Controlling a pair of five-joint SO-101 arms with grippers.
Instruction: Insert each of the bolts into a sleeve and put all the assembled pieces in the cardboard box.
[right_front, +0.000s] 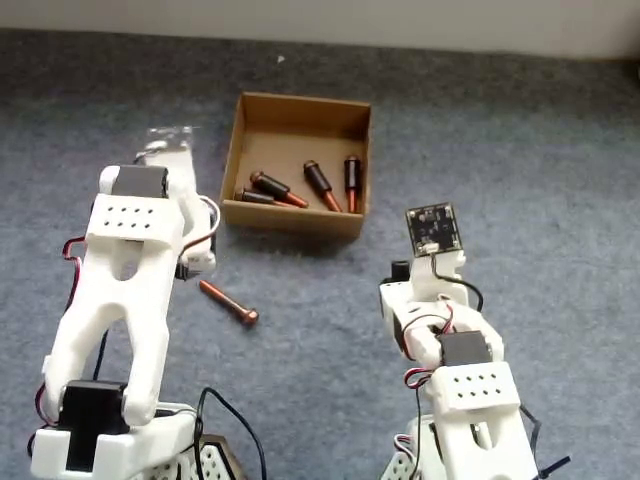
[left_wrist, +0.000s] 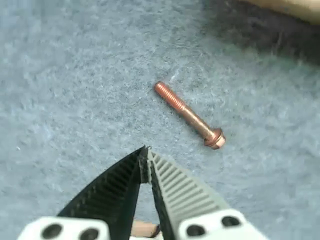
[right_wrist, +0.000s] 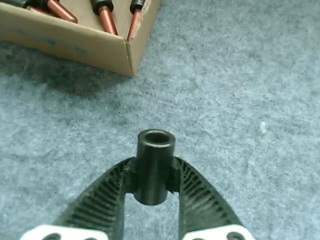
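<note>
Cardboard box (right_front: 290, 217) sits toward the far edge of the table (right_front: 560, 200) in the high view, with four assembled pieces (right_front: 318, 180) lying inside it. One loose bolt (right_front: 228, 302) rests on the table off the box's near left corner. It is just beside the left arm (right_front: 130, 270) and well apart from the right arm (right_front: 455, 370), so the left arm is plainly the nearer one. Its long axis runs slantwise, head end turned toward the right arm.

From the left wrist view, the left gripper (left_wrist: 145, 152) has its fingers pressed together with nothing between them. The bolt lies just ahead of the tips, slanted across their line. They would likely need to spread before taking it.

From the right wrist view, the right gripper (right_wrist: 152, 172) pinches a black sleeve (right_wrist: 155, 160). Its bore is open and unfilled, and the box's corner lies beyond it.
</note>
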